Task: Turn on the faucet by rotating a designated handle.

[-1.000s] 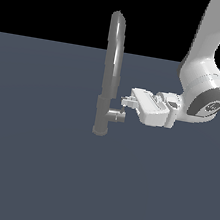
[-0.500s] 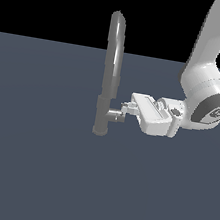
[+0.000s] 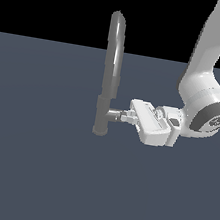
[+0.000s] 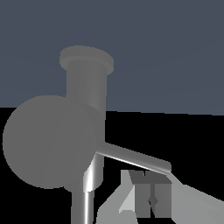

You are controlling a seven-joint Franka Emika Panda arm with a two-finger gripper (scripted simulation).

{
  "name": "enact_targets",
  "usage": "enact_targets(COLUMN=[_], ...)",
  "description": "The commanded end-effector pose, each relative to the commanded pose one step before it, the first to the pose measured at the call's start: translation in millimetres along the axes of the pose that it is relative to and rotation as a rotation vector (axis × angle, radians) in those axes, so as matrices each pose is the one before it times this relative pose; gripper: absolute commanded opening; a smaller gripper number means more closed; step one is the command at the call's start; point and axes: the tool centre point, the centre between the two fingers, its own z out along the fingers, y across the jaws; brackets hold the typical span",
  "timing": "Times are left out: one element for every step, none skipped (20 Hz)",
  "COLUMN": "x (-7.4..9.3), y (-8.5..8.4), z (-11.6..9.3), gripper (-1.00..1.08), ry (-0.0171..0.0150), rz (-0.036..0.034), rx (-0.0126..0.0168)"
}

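The faucet (image 3: 112,67) is a tall grey gooseneck tap with a thicker base, standing left of centre in the exterior view. A short stub (image 3: 114,115) sticks out of the base toward the exterior view's right. My gripper (image 3: 126,116) reaches in level from that side, its tips right at the stub's end. In the wrist view the stub's round end (image 4: 48,146) fills the near field. The handle (image 4: 133,158), a thin lever pin, runs from it to my gripper (image 4: 142,197). The pin's tip rests against one finger (image 4: 153,199). The fingers look shut with nothing between them.
The white arm (image 3: 203,92) comes down from the exterior view's upper right. The faucet stands on a flat dark blue-grey floor (image 3: 31,170). Nothing else shows near it.
The hand and wrist have sunk lower beside the faucet base over the last second. The fingertips came down too, from just above the stub to its end. The faucet's spout has not moved.
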Motion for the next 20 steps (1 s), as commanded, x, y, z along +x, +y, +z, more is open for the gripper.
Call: enact_targets(x=[19.51,6.14,6.11,6.07,6.00,5.40,0.00,-24.11,4.64,4.59,4.54,4.55,4.50,4.48,4.42,4.40,4.38,4.35,4.29,0.00], y=[6.38,1.46,1.44,1.42,1.40,1.24,0.00,-11.08,-0.40,-0.40,-0.40,-0.40,-0.40,-0.40,-0.40,-0.40,-0.40,-0.40,-0.40,0.00], z=[-0.10,-0.02,-0.02,-0.03,-0.03,-0.05,0.00,0.25,-0.02,-0.02,-0.02,-0.03,-0.02,-0.03,-0.02,-0.03,-0.03,-0.04,-0.04,0.00], gripper=[-1.00,-1.00,-1.00,-1.00,-1.00,-1.00,-1.00,-1.00,-1.00,-1.00,-1.00,-1.00,-1.00,-1.00,-1.00,-1.00,-1.00,-1.00,-1.00,-1.00], ry=[-0.00023,-0.00021,-0.00021,-0.00021,-0.00020,-0.00017,0.00000,-0.00242,0.00021,0.00020,0.00020,0.00021,0.00020,0.00020,0.00020,0.00020,0.00021,0.00021,0.00021,0.00000], rz=[0.01875,0.00356,0.00356,0.00356,0.00349,0.00313,0.00000,-0.03947,0.00353,0.00346,0.00339,0.00346,0.00339,0.00339,0.00332,0.00332,0.00332,0.00332,0.00325,0.00000], rx=[0.00324,0.00042,0.00042,0.00043,0.00043,0.00040,0.00000,-0.00699,0.00063,0.00062,0.00060,0.00062,0.00060,0.00060,0.00059,0.00059,0.00059,0.00059,0.00057,0.00000])
